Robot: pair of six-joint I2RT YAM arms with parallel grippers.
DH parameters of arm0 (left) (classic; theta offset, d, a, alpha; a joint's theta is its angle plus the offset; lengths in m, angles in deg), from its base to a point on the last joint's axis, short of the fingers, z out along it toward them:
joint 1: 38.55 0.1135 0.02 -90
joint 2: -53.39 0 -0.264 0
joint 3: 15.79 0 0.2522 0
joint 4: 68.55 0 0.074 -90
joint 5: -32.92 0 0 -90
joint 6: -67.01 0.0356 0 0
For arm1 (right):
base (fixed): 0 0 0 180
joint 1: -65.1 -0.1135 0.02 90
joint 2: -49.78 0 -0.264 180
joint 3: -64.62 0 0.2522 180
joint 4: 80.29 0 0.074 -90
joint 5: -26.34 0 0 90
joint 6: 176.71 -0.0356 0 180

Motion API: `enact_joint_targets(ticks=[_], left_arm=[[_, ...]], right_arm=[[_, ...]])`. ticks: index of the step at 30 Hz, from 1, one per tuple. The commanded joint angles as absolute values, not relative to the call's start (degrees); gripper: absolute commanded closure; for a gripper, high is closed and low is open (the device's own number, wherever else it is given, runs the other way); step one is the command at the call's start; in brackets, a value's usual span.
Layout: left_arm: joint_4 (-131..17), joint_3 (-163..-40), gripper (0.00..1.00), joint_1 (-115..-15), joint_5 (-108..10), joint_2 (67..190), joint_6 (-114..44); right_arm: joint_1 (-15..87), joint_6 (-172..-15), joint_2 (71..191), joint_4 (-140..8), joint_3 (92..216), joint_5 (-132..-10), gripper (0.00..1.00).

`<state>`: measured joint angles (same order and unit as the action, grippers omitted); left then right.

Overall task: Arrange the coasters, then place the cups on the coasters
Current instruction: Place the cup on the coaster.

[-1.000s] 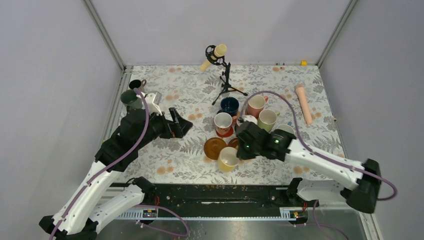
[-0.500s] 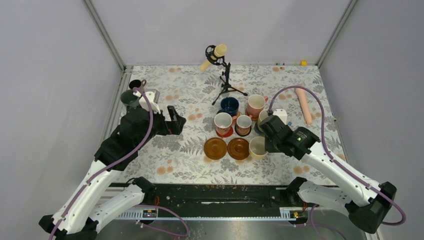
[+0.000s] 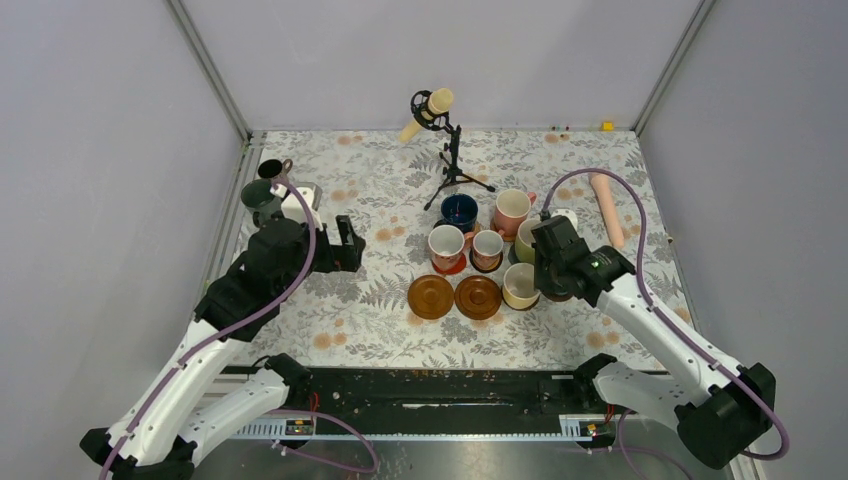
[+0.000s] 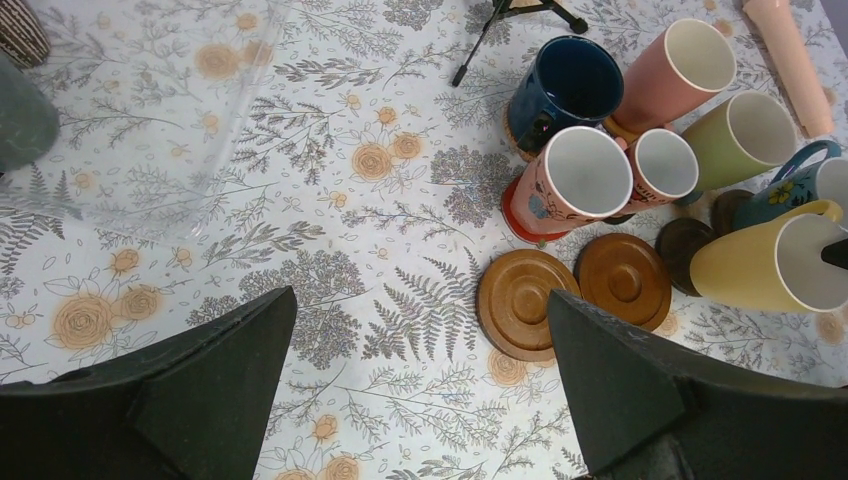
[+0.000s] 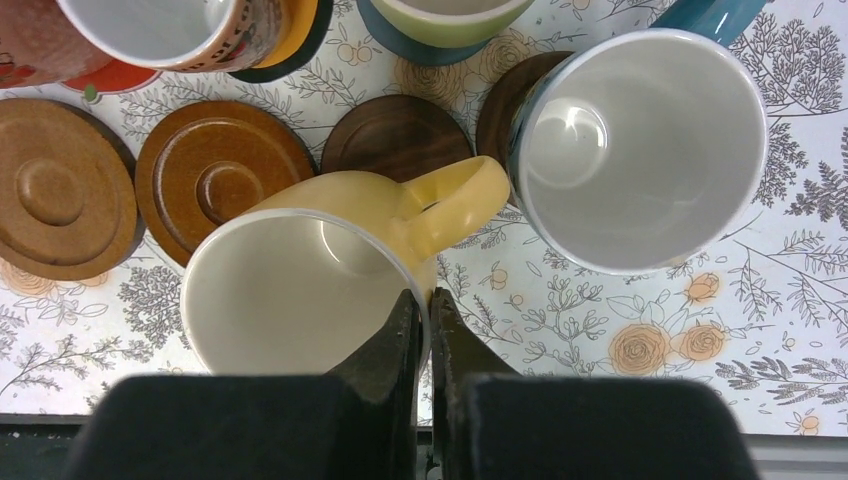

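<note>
My right gripper is shut on the rim of the yellow cup, one finger inside and one outside, beside the handle. That cup hangs tilted just right of two mid-brown wooden coasters, over the near edge of a dark brown coaster. A light blue cup stands close on its right. Behind them navy, pink and pale green cups stand on coasters. My left gripper is open over bare cloth, holding nothing.
A dark green cup and a black cup stand at the far left by a clear container. A microphone on a black stand rises at the back. A pink cylinder lies at the right.
My right gripper has carried the yellow cup from in front of the brown coasters across to their right. The left arm has drawn back a little to the left, still open.
</note>
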<state>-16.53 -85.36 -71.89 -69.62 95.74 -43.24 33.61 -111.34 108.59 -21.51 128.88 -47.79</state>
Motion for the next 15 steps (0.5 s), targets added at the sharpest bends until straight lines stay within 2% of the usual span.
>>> enact_joint_targets(ticks=[1,15], left_arm=[[-18.4,-85.0,0.01,-72.0,-71.8,94.6,-42.0],[-19.1,-83.9,0.01,-72.0,-71.6,94.6,-42.6]], right_arm=[[35.4,-109.3,109.3,-28.0,128.2,-50.5,1.0],[38.1,-107.2,111.3,-31.9,126.2,-51.4,1.0]])
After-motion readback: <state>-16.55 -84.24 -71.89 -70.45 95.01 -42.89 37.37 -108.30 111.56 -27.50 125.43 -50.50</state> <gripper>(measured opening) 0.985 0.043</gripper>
